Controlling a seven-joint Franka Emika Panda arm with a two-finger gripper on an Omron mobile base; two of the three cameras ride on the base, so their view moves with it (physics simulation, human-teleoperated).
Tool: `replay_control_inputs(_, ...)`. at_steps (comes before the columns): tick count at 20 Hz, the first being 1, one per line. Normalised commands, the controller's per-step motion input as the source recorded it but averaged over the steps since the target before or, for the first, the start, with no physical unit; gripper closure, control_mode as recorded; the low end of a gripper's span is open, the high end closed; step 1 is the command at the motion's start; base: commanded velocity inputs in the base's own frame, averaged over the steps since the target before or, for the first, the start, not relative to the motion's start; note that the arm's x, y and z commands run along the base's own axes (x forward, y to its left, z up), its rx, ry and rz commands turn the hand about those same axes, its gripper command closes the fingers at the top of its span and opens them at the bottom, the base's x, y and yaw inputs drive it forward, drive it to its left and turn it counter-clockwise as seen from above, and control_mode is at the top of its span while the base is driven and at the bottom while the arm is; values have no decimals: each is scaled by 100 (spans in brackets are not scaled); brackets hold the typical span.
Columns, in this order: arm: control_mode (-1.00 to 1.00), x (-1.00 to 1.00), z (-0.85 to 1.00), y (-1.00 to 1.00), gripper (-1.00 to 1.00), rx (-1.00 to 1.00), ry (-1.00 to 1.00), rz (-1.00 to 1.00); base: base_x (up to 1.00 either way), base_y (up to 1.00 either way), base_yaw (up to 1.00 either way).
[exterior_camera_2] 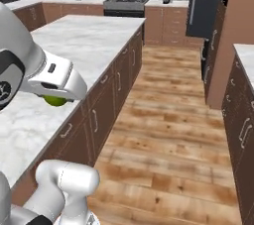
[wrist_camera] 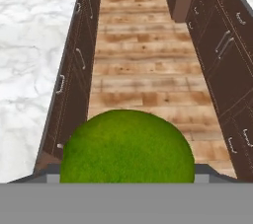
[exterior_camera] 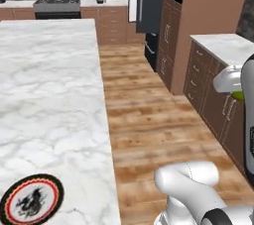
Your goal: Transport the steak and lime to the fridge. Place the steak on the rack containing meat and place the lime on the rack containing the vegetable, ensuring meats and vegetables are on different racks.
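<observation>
My gripper (exterior_camera_2: 54, 99) is shut on the lime (wrist_camera: 127, 146), a rough yellow-green ball that bulges large at the bottom of the hand view. In the right base view the lime (exterior_camera_2: 55, 101) peeks out under the white hand, above the island's edge. In the left base view a sliver of the lime (exterior_camera: 238, 95) shows at the hand by the right edge. The fridge (exterior_camera: 150, 1) stands tall and black at the far end of the aisle, and its grey bar handle is visible on the fridge (exterior_camera_2: 204, 4). The steak and the fridge's racks are out of view.
A long marble island (exterior_camera: 49, 95) lies on the left, with a round red-rimmed plate (exterior_camera: 31, 200) near its front. Brown cabinets with a marble counter (exterior_camera: 225, 45) line the right. A wooden floor aisle (exterior_camera_2: 168, 120) runs between them toward the fridge. A stove (exterior_camera: 57, 7) stands at the back wall.
</observation>
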Motion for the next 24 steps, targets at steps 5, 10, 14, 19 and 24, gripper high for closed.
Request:
replay_control_inputs(5, 100, 0, 0, 0, 100, 0, 0, 0, 100, -25, 9)
replay_control_inputs(10, 100, 0, 0, 0, 100, 0, 0, 0, 100, -23, 7)
replay_control_inputs(14, 100, 0, 0, 0, 100, 0, 0, 0, 100, -13, 2)
replay_control_inputs(19, 100, 0, 0, 0, 100, 0, 0, 0, 100, -27, 5)
replay_control_inputs(24, 100, 0, 0, 0, 100, 0, 0, 0, 100, -26, 5)
